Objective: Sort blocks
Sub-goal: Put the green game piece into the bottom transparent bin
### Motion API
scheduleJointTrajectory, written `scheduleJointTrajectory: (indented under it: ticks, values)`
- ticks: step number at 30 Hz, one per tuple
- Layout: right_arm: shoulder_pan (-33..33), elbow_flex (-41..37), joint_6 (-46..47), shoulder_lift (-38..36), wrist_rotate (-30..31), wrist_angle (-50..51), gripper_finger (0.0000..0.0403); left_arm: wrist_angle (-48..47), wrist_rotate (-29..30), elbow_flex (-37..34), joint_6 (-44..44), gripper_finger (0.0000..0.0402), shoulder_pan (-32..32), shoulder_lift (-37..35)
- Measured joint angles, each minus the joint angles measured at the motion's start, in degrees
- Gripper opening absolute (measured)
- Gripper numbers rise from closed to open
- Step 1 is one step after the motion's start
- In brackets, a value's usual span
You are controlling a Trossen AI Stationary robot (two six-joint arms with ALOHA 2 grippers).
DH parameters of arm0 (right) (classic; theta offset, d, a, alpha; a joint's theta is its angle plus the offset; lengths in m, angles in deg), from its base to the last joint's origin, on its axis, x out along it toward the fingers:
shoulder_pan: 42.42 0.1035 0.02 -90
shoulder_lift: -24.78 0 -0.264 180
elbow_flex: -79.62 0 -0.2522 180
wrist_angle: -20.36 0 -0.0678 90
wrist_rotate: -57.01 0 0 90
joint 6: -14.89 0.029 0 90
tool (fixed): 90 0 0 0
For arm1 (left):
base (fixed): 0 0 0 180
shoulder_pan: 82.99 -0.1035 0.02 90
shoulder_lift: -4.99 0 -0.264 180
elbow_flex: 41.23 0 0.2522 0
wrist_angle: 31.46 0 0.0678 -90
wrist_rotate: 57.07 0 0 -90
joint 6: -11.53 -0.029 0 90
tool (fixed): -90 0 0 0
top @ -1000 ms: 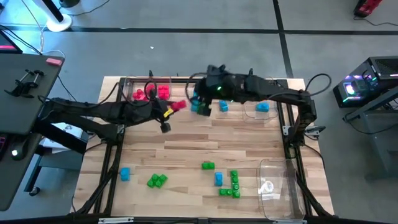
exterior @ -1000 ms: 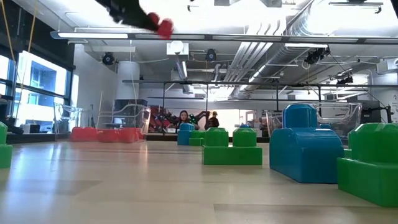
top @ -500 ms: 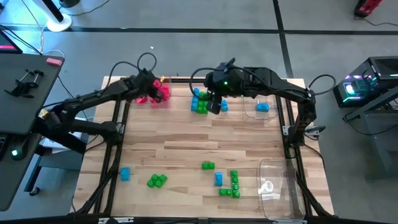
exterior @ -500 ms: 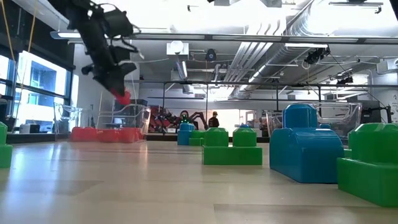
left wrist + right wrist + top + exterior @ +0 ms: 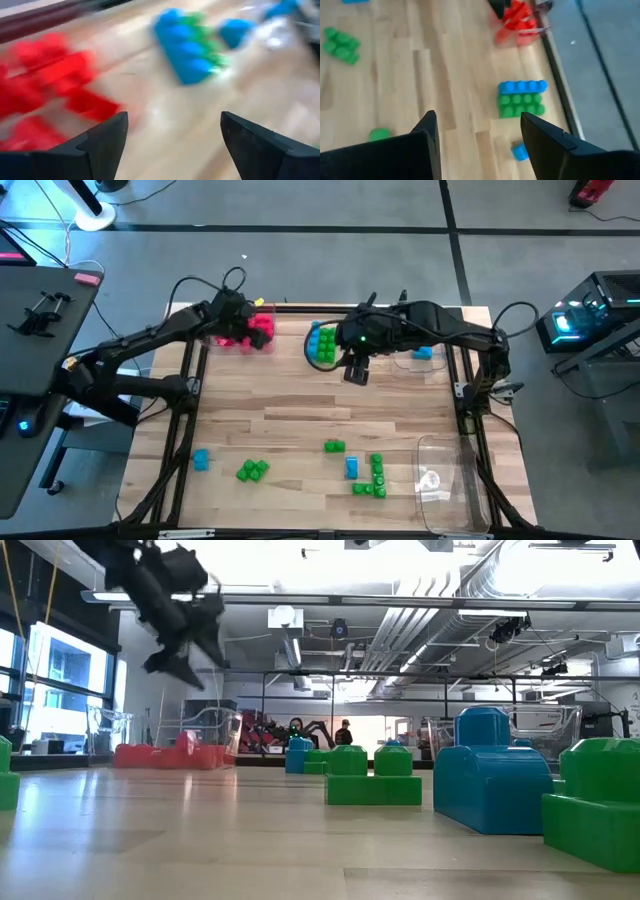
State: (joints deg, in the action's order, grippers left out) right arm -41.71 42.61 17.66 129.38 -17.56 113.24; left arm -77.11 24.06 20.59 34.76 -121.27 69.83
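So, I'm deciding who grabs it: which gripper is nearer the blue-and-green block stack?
Right. The right gripper hangs just beside the blue-and-green stack; the left gripper is farther off, above the red blocks.

The wooden table (image 5: 300, 415) carries scattered blocks (image 5: 365, 470) and seemingly clear trays (image 5: 440, 480).
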Motion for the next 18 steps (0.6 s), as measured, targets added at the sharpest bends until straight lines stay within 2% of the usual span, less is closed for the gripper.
scheduleJointTrajectory:
  ticks: [5,11,14,18]
  values:
    - [1.9,-1.6,1.4,-0.1,-5.1,3.9,0.0167,9.1,2.2,0.0,-1.4,0.03,15.3,-5.9]
    - [5.1,-12.1,7.6,-0.1,-10.9,5.7,0.0167,15.7,15.4,0.1,-0.9,0.03,30.9,-6.7]
    - [7.7,-21.1,9.5,0.0,-13.3,-0.1,0.0167,15.2,19.6,0.1,0.3,0.03,35.2,-4.5]
    - [11.3,-33.2,7.8,0.0,-16.6,-11.4,0.0167,15.6,20.0,0.1,-0.1,0.03,38.7,-0.6]
